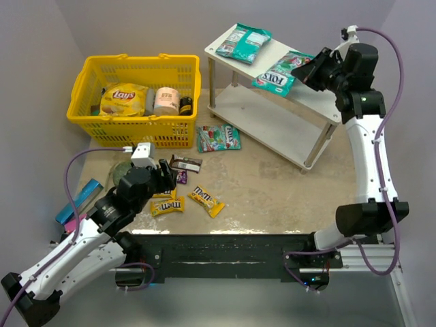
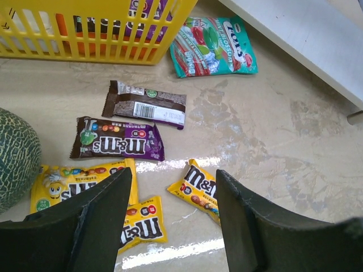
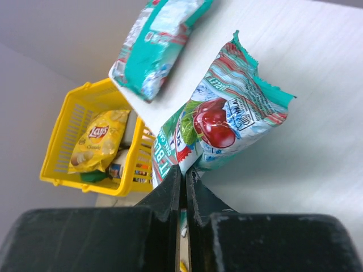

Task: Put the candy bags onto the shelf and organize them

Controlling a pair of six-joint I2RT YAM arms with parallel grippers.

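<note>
Candy bags in teal-green number three. The first teal bag lies flat at the far left end of the top board of the shelf. The second, the FOX'S bag, rests on the same board at about its middle. The right claw pinches that bag by one edge, its two fingers pressed almost together on the wrapper. The third teal bag lies flat on the counter, just left of the shelf's lower board, between the shelf and one yellow basket. One Lay's bag sits inside that basket.

Five small packets lie on the counter farther left of the shelf and nearer the arms:
- one brown packet
- one purple packet
- a large yellow packet
- a small yellow packet, partly overlapping the large one
- a third yellow packet, lying on the shelf side of the others

The left claw hangs above the yellow packets with its two fingers spread wide and nothing between them.
</note>
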